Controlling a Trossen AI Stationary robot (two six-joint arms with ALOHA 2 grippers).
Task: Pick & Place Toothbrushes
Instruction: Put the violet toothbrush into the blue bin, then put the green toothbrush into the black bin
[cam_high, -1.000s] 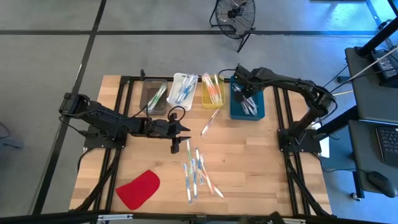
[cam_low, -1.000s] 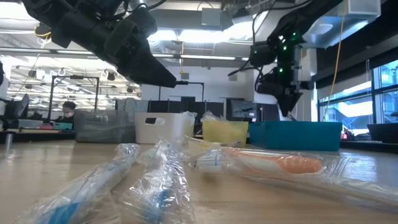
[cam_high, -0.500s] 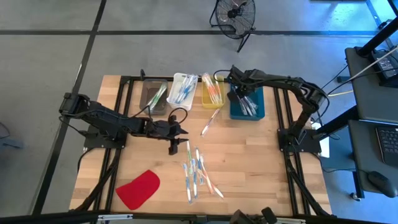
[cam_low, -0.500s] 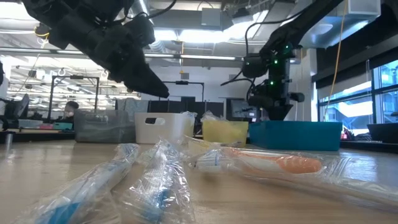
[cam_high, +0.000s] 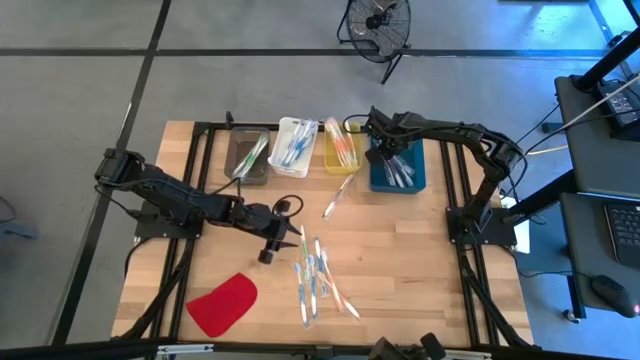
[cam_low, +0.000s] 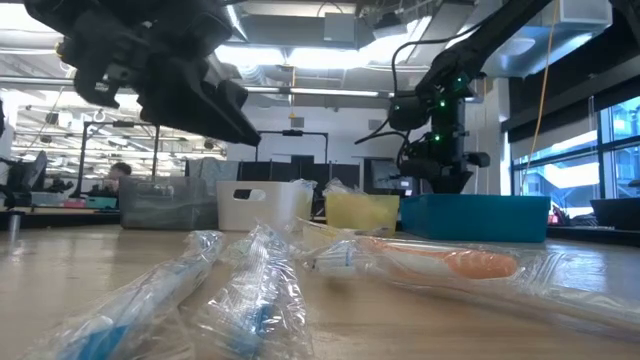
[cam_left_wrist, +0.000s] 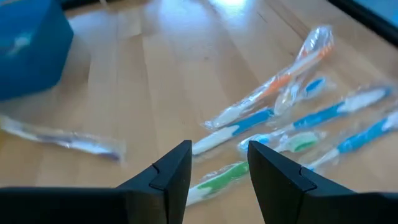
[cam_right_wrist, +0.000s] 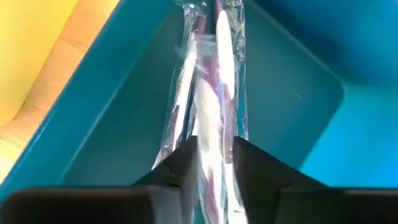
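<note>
Several wrapped toothbrushes (cam_high: 315, 280) lie flat in a loose pile on the wooden table, seen close ahead in the left wrist view (cam_left_wrist: 273, 118). My left gripper (cam_high: 283, 237) hovers open just left of the pile, slanting down, nothing between its fingers (cam_left_wrist: 219, 162). My right gripper (cam_high: 385, 152) points down into the blue bin (cam_high: 410, 172), where more wrapped toothbrushes lie. One wrapped toothbrush (cam_right_wrist: 214, 118) runs between its parted fingers (cam_right_wrist: 216, 155). My right gripper stands from above with a finger (cam_right_wrist: 181, 163) on each side of a wrapped toothbrush's near end (cam_right_wrist: 211, 146), which lies along the blue bin's floor. Whether the fingers touch its wrapper I cannot tell.
Along the far edge stand a grey bin (cam_high: 248, 157), a white bin (cam_high: 293, 143) and a yellow bin (cam_high: 341, 147), each holding toothbrushes. A single wrapped toothbrush (cam_high: 338, 195) lies in front of the yellow bin. A flat red piece (cam_high: 222, 303) lies at the near left.
My right gripper has sunk down into the blue bin and is opening its fingers. My left gripper has swung toward the table's near edge and the toothbrush pile, rolling its wrist as it went.
</note>
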